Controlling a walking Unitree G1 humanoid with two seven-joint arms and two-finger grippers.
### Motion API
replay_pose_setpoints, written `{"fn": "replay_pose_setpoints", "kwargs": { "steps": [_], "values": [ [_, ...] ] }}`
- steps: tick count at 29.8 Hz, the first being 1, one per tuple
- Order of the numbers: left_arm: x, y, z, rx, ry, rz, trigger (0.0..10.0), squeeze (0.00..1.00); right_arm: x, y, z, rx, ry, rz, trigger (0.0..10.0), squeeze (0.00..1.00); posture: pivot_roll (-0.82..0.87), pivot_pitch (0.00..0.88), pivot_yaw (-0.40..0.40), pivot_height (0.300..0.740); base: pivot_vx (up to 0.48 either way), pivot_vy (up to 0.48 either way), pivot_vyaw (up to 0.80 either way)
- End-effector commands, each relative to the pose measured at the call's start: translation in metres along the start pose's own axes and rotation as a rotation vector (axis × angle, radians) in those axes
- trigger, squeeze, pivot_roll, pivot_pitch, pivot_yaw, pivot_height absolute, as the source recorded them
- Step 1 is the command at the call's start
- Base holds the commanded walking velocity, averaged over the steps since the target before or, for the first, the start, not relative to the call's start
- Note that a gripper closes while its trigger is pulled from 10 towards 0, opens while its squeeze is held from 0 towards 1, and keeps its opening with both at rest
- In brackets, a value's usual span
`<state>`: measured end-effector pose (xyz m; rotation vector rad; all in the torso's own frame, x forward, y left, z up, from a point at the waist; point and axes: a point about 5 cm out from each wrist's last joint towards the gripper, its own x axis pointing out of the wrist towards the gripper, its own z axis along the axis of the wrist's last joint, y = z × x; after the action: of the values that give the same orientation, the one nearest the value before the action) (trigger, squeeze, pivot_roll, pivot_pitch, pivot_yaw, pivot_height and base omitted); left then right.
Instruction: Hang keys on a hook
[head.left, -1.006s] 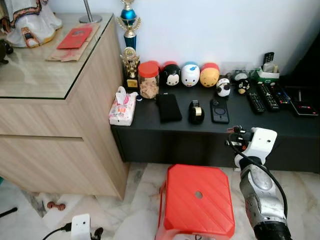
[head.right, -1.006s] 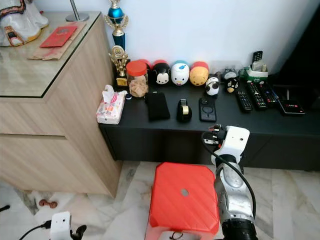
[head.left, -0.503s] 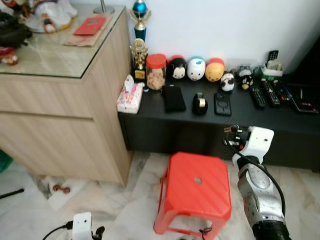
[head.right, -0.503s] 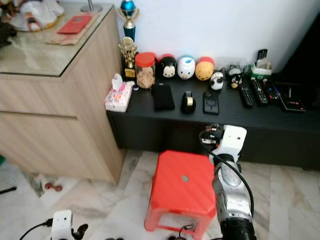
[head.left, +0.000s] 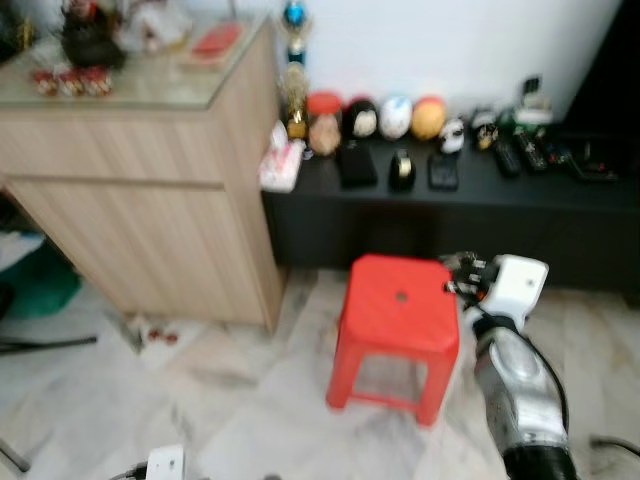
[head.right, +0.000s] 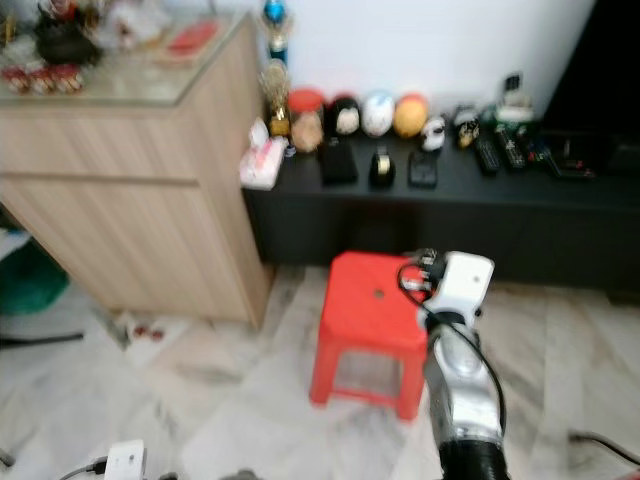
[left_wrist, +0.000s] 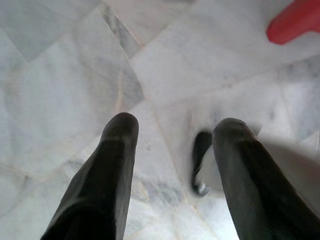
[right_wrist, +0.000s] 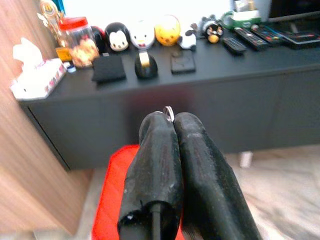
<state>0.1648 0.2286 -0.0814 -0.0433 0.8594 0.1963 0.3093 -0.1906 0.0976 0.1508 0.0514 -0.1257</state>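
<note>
Fingers (right_wrist: 165, 145) pinch thin metal key ring (right_wrist: 168, 112) — glossy red stool (head.left: 400, 310) below.

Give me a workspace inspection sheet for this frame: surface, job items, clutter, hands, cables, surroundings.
Surface: marble floor; black low cabinet along the wall.
Job's things: a metal key ring peeks from the right hand's fingertips; no hook seen.
Clutter: red stool; plush toys, jar, tissue pack, remotes on the cabinet.
Hands: right hand shut, raised over the stool; left hand open, pointing at the floor.
Cables: black cable along the right arm.
Surroundings: wooden sideboard, white wall; head views blurred.
</note>
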Motion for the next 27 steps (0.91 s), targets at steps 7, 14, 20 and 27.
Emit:
{"fn": "replay_pose_setpoints", "kwargs": {
  "steps": [7,14,20,27],
  "values": [
    [-0.0001,0.0011,0.0010,0.018,-0.005,-0.005,10.0,0.00,0.0014,0.0071,0.0060,0.019,-0.020,0.017,10.0,0.00,-0.10,0.053,-0.018,0.740,-0.480,0.000,0.00],
    [0.0000,0.0008,0.0011,0.025,-0.005,-0.010,10.0,0.00,0.0017,0.0063,0.0076,0.012,-0.023,0.014,10.0,0.00,-0.10,0.055,-0.017,0.740,-0.480,0.000,0.00],
    [-0.0002,0.0025,0.0023,0.039,-0.013,-0.011,10.0,0.00,0.0020,0.0104,0.0088,-0.010,-0.026,0.020,10.0,0.00,-0.10,0.056,-0.016,0.740,-0.226,0.000,0.00],
    [-0.0006,0.0058,0.0034,0.049,-0.023,-0.002,10.0,0.00,0.0024,0.0068,0.0071,-0.030,-0.012,0.016,10.0,0.00,-0.09,0.056,-0.016,0.740,0.000,0.000,0.00]
  ]
}}
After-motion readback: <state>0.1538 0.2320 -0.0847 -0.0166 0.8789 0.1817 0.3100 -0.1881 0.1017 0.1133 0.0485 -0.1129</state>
